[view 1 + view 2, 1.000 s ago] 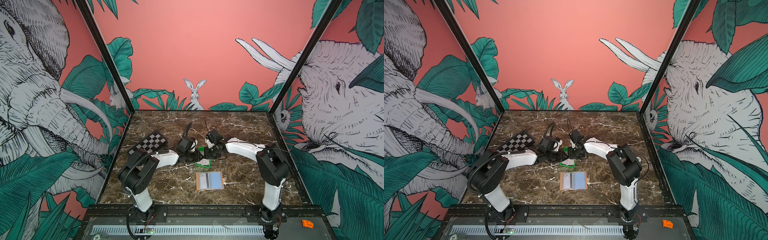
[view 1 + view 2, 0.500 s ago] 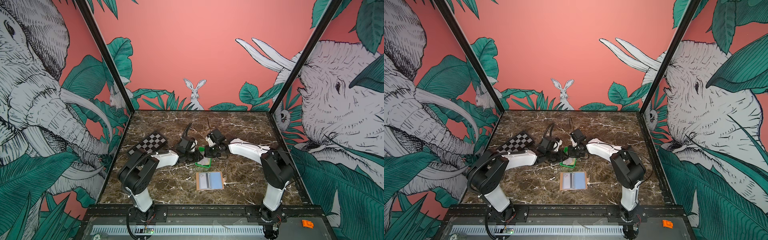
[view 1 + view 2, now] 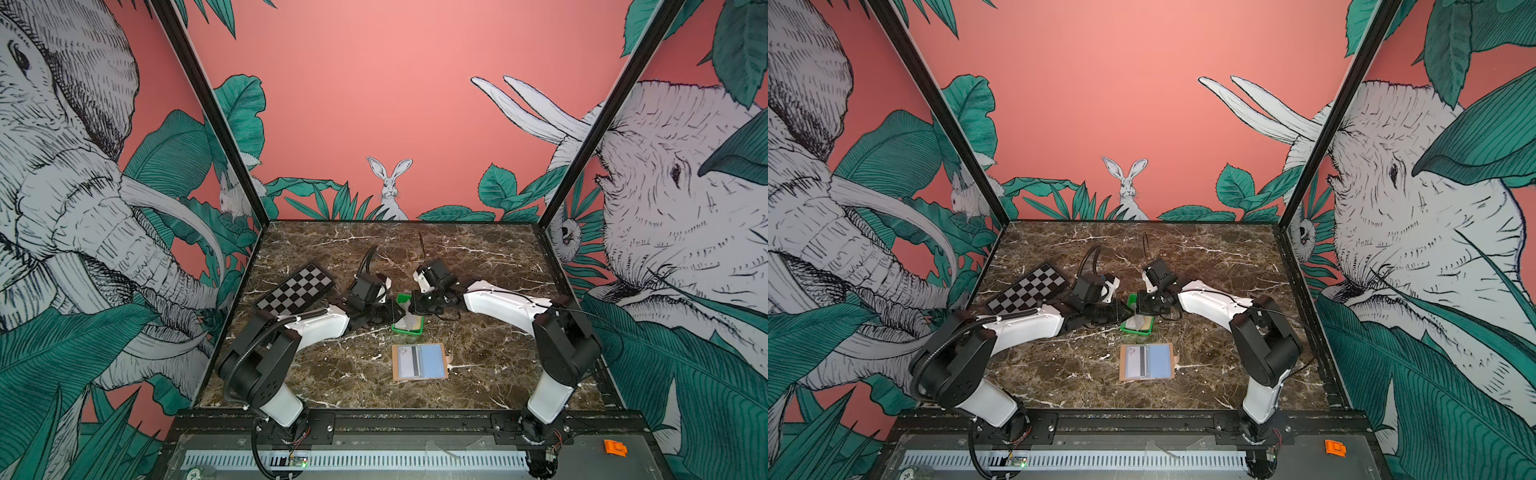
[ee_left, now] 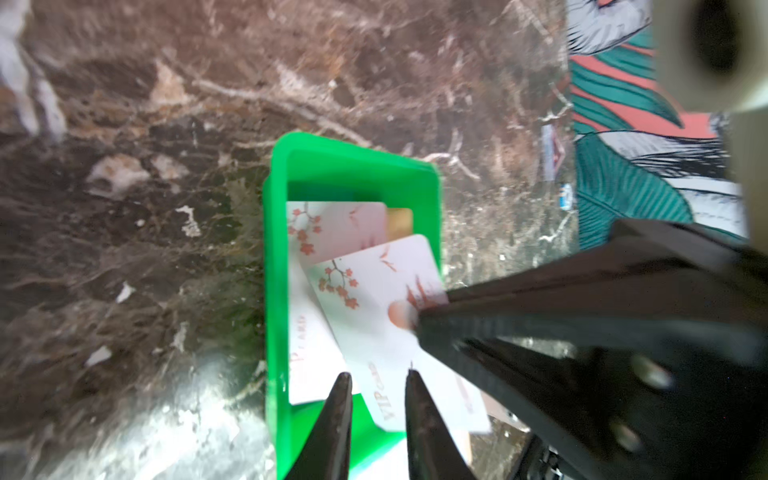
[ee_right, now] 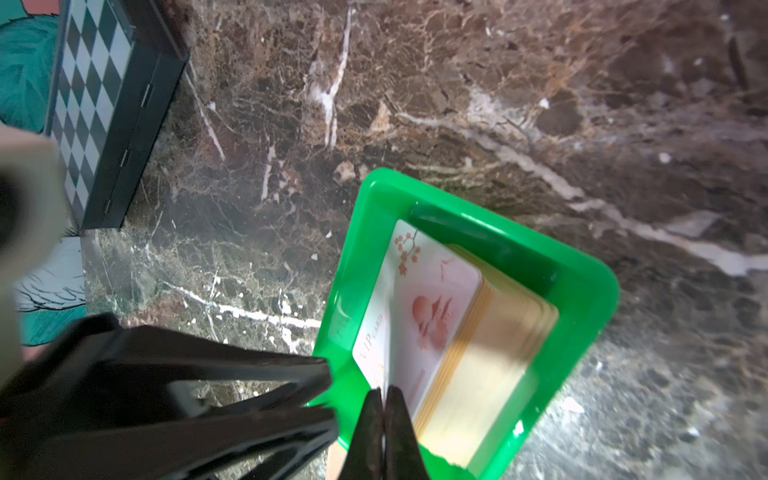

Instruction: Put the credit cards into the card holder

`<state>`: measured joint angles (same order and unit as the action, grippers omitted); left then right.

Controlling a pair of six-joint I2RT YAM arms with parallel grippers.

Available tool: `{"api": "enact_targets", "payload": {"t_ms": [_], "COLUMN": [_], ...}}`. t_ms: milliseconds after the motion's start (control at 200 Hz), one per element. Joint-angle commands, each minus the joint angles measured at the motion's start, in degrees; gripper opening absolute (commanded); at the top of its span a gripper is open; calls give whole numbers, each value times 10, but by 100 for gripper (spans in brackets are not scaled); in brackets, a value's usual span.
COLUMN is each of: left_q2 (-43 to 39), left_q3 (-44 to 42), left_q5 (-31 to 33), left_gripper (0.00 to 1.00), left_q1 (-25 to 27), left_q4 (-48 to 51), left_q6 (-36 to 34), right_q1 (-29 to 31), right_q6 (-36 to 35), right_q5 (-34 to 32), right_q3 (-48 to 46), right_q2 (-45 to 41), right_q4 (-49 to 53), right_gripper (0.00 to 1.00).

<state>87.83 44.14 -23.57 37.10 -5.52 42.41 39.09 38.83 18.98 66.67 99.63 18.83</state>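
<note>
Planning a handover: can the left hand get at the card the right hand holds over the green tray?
Probably yes: the left hand has open jaws straddling the card at its free edge, while the right hand pinches another edge. Nothing lies between.

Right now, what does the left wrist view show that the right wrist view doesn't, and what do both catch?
Only the left wrist view shows the lifted VIP card face-on, tilted over the card under it, with the right tool shut on its edge and the left tool open beside it.

Only the right wrist view shows the checkered board and the thick yellow-edged stack of cards beside the pinched card.

Both show the green tray on the marble table. Both show a bit of the card holder.
</note>
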Motion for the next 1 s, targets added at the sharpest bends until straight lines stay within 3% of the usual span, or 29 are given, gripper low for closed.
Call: {"api": "enact_targets", "payload": {"t_ms": [0,320,630,765,995], "left_q2": [-60,-171,-168,-150,-165], "left_q3": [-19,-101,-121,-126,-135], "left_q5": [-19,-120,-201,-214,-209], "left_gripper": [27,37,41,39,28], "left_q1": [3,3,3,5,7], "left_q4": [-6,-178,-348,-406,-400], "left_q6": [-4,69,173,218,226], "right_q1": [-1,-32,-59,-60,-60], "right_q6": [13,40,109,150,163], "right_q5": [-5,32,143,175,178], "right_q3": [-17,-107,-172,-197,-215], "right_q2": [-48,-221,-347,-364,-375], "right_q4": [-21,-75,-173,-239,-260], "right_gripper": [0,0,0,0,0]}}
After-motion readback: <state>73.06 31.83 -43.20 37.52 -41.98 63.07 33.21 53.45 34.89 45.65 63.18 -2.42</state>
